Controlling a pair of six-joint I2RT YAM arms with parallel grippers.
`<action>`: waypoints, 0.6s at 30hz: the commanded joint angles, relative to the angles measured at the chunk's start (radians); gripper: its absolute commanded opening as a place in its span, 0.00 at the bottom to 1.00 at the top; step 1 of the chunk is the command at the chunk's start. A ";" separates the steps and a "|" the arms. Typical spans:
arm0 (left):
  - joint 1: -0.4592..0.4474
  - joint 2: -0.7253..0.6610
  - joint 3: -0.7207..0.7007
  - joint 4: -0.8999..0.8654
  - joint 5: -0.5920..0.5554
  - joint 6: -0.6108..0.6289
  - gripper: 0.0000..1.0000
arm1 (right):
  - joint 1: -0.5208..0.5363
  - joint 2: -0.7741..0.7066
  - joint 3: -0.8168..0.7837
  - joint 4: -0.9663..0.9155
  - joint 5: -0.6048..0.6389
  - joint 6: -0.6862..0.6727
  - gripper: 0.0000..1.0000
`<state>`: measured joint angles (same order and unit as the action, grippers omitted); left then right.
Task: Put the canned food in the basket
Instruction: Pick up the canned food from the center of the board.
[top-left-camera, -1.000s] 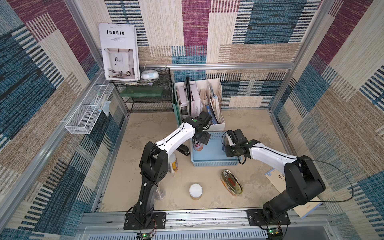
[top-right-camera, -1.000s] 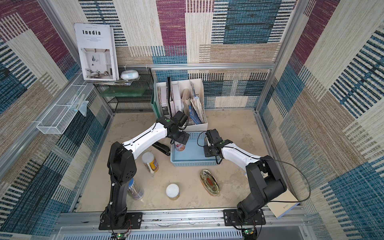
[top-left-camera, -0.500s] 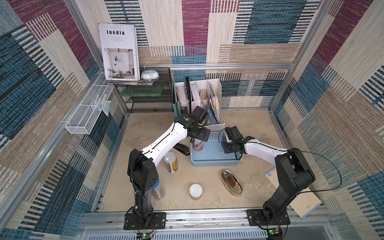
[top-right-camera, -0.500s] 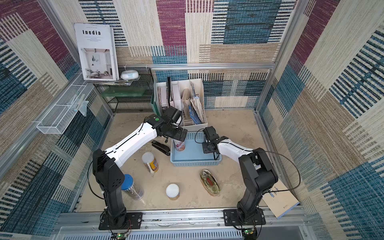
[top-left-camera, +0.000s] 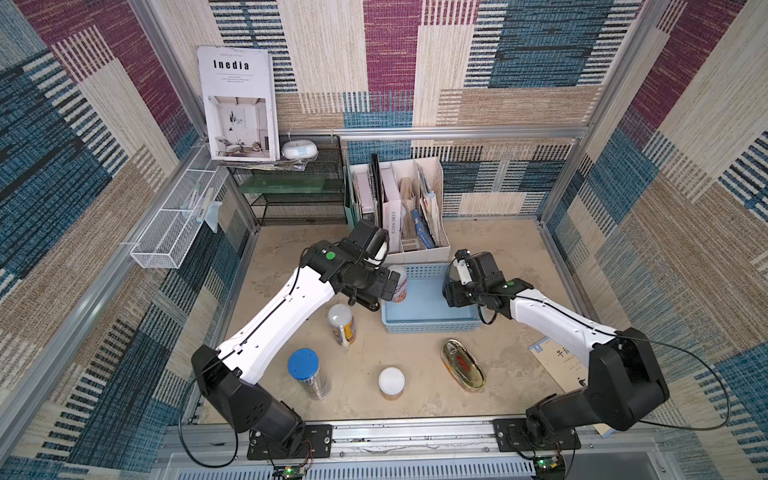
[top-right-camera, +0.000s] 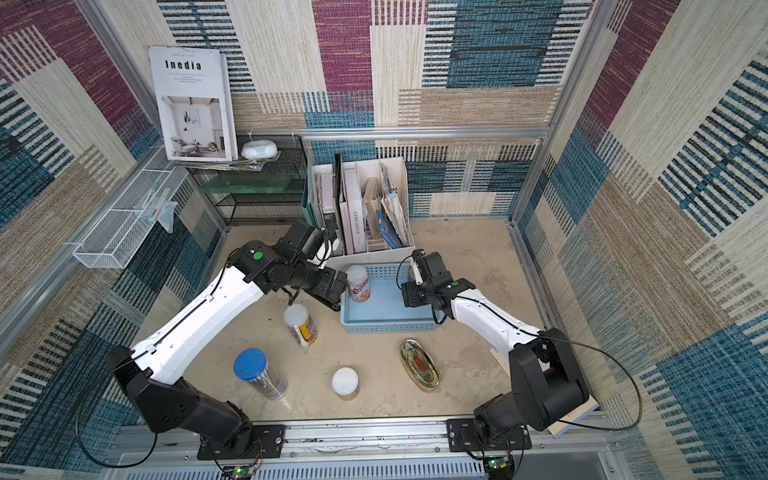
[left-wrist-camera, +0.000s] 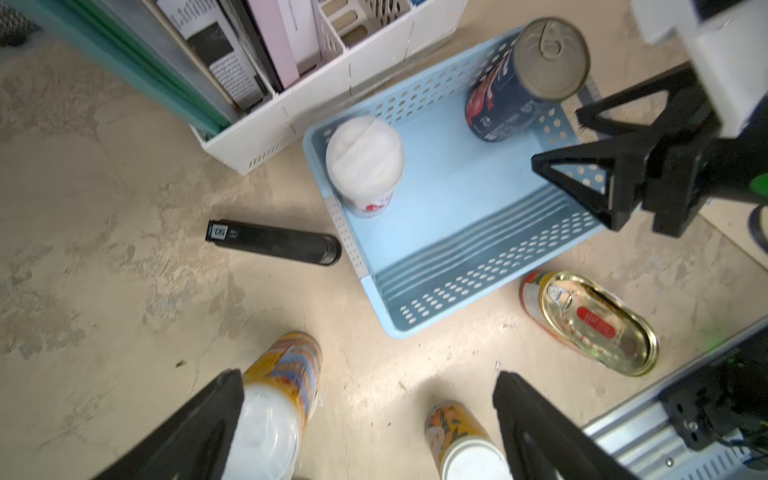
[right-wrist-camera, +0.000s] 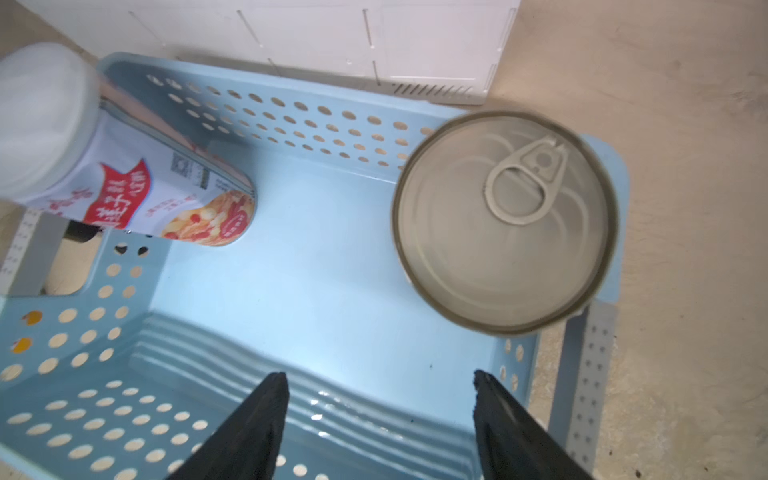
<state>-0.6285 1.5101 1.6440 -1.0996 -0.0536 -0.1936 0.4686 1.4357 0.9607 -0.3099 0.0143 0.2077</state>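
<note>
Canned food – two of the five tins are in the basket (top-left-camera: 430, 327), three not yet. Dark pull-tab can (right-wrist-camera: 505, 220) stands upright in the far-right corner and the tall white-lidded can (top-left-camera: 398, 284) upright in the far-left corner, w/ bare basket floor between them. On the table: tall yellow can (top-left-camera: 341, 324) left of the basket, short white-lidded can (top-left-camera: 391, 382) near-centre, and the oval gold tin (top-left-camera: 463, 365) lying flat close to the basket's near-right corner.

Right gripper (right-wrist-camera: 378, 415) hangs over the basket's right part, jaws apart w/ nothing between them – the dark can is clear of the fingertips. Left gripper (left-wrist-camera: 370, 419) is already raised high and drawn back left of the basket, clear of the white-lidded can, jaws wide apart, also empty.

Step in hand, as I read it: placing of these two is done & both arms are free to fetch. Next move prob. calls for the right arm to lift clear too w/o knocking the standing cans, and for each arm to go for its nearest tin, i.e. left to the yellow can, right to the oval tin. That tin is low & flat, so it likely needs a low grasp across its narrow width. Blue-lidded tube (top-left-camera: 305, 372) & stapler (left-wrist-camera: 272, 243) aren't part of the job.
</note>
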 joint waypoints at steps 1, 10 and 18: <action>0.014 -0.048 -0.052 -0.102 -0.008 0.006 0.99 | 0.014 -0.046 -0.016 -0.039 -0.079 -0.004 0.79; 0.124 -0.117 -0.225 -0.126 0.033 -0.046 0.99 | 0.073 -0.177 -0.100 -0.076 -0.093 0.048 0.82; 0.149 -0.084 -0.298 -0.125 -0.038 -0.063 0.99 | 0.100 -0.343 -0.089 -0.228 -0.061 0.100 0.82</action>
<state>-0.4927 1.4197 1.3636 -1.2125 -0.0338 -0.2356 0.5636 1.1313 0.8639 -0.4671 -0.0605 0.2771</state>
